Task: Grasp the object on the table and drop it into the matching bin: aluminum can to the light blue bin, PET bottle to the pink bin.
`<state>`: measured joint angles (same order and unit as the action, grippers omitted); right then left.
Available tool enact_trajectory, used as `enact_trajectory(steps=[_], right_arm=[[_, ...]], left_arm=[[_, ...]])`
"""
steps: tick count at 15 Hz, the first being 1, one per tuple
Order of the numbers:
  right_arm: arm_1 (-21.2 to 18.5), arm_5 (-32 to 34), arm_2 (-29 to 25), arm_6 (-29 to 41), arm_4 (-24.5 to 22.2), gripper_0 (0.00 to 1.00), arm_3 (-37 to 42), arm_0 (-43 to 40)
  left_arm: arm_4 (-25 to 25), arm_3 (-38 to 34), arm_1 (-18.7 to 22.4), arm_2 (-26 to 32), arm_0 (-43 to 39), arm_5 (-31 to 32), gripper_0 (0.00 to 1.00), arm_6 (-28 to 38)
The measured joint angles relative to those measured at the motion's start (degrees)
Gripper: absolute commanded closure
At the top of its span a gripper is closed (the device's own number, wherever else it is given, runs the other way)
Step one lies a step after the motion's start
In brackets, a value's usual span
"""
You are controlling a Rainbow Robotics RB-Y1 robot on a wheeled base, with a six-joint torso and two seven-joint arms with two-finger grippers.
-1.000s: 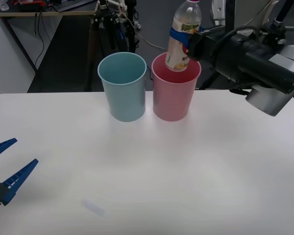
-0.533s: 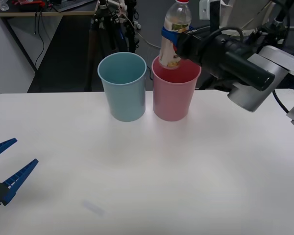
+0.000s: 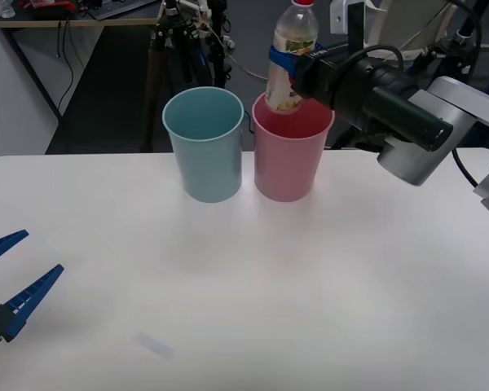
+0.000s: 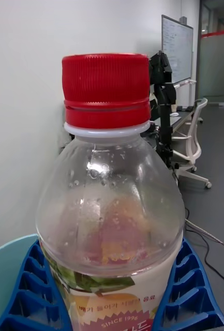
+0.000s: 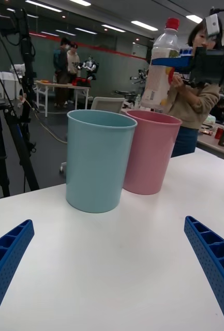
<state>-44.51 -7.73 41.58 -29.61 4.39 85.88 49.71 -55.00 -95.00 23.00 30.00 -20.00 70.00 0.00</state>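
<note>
Up close, the PET bottle was a small clear plastic one with a ribbed red screw cap, droplets fogging its shoulder and a white-yellow label with red marks around its body. The right gripper was clamped on it, its blue ribbed fingers pressed against both sides at label height. The bottle stood nearly upright, leaning slightly, held above the pink bin with its base just over the rim on the side toward the light blue bin. The two bins stood just beside each other at the far edge of the table, a smooth white top. The left gripper hovered well above the table's left side, well apart from the bins, its fingers spread wide. Beyond the table lay a dark floor, black tripods with trailing cables, and a workbench.
</note>
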Motion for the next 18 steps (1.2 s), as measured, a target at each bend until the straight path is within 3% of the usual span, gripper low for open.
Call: enact_trajectory(steps=[15,16,17,18], right_arm=[[0.4,0.0,-1.1,-1.1,-1.3,1.00,-2.4,0.6],[0.4,0.0,-1.1,-1.1,-1.3,0.64,-2.4,0.6],[0.3,0.0,-1.2,-1.1,-1.4,0.20,-2.4,0.6],[0.3,0.0,-1.2,-1.0,-1.4,0.00,-2.4,0.6]], left_arm=[[0.0,0.0,0.0,0.0,0.0,0.0,0.00,0.0],[0.0,0.0,0.0,0.0,0.0,0.0,0.00,0.0],[0.0,0.0,0.0,0.0,0.0,0.0,0.00,0.0],[0.0,0.0,0.0,0.0,0.0,0.0,0.00,0.0]])
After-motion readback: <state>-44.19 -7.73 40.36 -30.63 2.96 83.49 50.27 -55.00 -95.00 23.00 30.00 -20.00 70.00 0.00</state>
